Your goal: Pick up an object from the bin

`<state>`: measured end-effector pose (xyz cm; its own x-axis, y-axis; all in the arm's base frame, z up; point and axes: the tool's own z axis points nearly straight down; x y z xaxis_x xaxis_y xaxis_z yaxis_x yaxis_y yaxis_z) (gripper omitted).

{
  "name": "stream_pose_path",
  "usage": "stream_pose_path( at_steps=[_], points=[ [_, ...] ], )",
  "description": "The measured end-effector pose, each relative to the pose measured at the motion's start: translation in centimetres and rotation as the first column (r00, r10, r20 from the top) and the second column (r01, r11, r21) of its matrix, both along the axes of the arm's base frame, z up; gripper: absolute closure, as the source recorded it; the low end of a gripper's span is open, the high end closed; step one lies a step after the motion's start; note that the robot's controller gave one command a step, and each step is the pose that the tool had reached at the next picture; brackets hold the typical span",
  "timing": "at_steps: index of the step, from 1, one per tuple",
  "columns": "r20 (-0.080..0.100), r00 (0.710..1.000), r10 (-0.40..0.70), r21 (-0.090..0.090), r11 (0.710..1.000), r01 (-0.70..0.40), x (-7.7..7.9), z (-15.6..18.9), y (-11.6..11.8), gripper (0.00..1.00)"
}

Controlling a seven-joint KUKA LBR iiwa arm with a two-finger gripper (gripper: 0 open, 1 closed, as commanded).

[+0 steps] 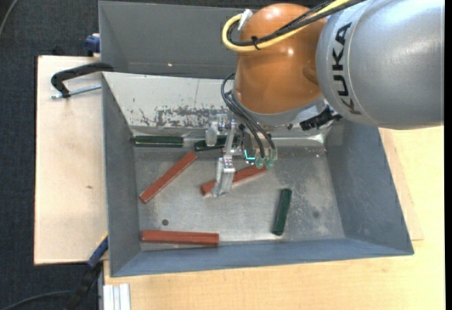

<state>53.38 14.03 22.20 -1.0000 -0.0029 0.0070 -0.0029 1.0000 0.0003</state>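
The arm's grey link (385, 54) and orange wrist cover (275, 61) sit highest, above the bin (367, 231). Below them the pincer (224, 178) is down at the left end of a short red-brown stick (248, 177) lying slantwise mid-floor; whether it is released or clenched I cannot tell. To do this well, it should probably straddle the stick across its narrow width, seat low against the floor, and close squarely before lifting. The long red-brown stick (168, 176) and dark green stick (282, 211) lie apart and should not interfere.
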Motion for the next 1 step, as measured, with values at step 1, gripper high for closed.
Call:
stream_pose_path(
  at_steps=[1],
  points=[
    [0.000,0.995,0.097,-0.001,0.995,-0.097,-0.02,-15.60,-8.17,0.00]
  ],
)
